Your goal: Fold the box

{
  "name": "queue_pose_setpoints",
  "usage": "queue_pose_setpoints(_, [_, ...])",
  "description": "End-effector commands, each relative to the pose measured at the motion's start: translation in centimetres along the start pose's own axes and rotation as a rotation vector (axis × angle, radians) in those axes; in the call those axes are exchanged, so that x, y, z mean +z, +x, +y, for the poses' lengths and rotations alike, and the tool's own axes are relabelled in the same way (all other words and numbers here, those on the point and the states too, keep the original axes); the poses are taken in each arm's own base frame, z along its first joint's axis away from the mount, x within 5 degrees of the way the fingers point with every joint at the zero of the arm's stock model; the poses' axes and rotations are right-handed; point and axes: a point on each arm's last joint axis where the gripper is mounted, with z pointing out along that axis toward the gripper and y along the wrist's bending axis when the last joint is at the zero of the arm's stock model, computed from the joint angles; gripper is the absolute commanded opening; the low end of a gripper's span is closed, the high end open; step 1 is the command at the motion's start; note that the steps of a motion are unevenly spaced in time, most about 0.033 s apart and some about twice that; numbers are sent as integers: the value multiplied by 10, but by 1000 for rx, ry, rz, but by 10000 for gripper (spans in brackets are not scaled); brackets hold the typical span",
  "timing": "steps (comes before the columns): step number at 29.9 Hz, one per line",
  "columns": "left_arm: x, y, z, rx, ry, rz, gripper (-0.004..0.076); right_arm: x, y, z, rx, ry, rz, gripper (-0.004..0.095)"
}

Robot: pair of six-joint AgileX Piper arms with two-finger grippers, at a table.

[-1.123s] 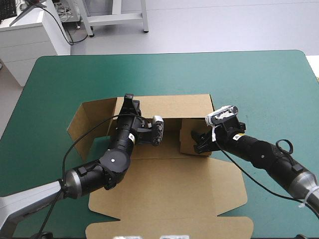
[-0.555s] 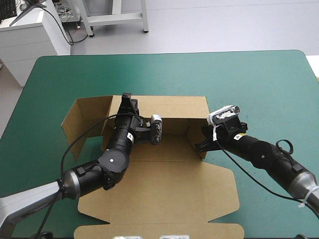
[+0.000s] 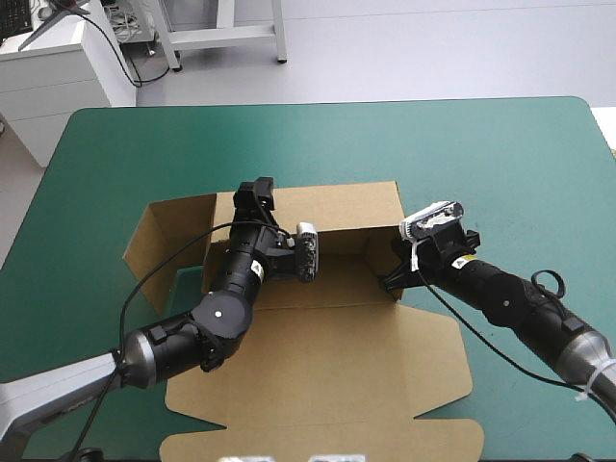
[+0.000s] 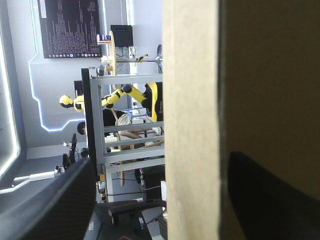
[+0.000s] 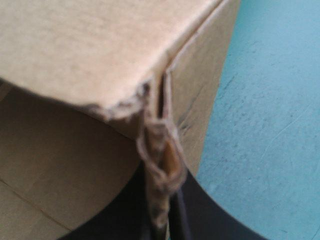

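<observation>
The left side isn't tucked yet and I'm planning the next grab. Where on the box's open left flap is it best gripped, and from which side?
Take the left flap of the box by its free outer edge, coming from above on the left side of the table. It seems to stand splayed outward, so that thin edge is exposed on both faces.

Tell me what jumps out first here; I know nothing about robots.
A half-built brown box sits in the middle of the teal-green cover, its back wall raised and its lid flat toward the near edge. The right hand is pinched on the box's right corner, while the left hand straddles the back wall, fingers apart.
</observation>
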Motion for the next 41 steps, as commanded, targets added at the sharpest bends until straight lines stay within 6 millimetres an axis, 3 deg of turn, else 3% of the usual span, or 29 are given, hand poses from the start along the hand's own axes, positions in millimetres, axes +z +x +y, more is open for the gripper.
queue_pose_setpoints(1, [-14,-6,19,-14,-88,-21,533,-7,-23,-6,-3,76,-139,-16])
queue_pose_setpoints(9, [-29,-19,18,-1,-130,-5,531,12,-32,-29,8,152,-124,-15])
queue_pose_setpoints(16, [-35,-27,16,6,-129,-38,531,18,-39,-59,33,238,-126,-15])
queue_pose_setpoints(20, [-35,-28,15,7,-124,-46,524,20,-39,-65,41,255,-122,-15])
queue_pose_setpoints(23, [-35,-28,15,17,-120,-43,431,24,-41,-67,42,261,-124,-15])
queue_pose_setpoints(25, [-35,-27,15,25,-115,-28,253,26,-42,-67,44,257,-121,-15])
queue_pose_setpoints(27, [-35,-25,15,32,-116,-12,3,27,-43,-67,46,255,-119,-15])
queue_pose_setpoints(31, [-35,-24,11,130,-23,15,13,28,-43,-68,46,253,-116,-15])
queue_pose_setpoints(35, [-37,-24,14,156,269,20,13,28,-42,-67,47,248,-111,-15])
queue_pose_setpoints(38, [-41,-23,34,16,504,-26,13,28,-42,-67,45,243,-106,-15])
queue_pose_setpoints(41, [-41,-11,75,-178,579,-67,13,29,-41,-66,47,237,-101,-15])
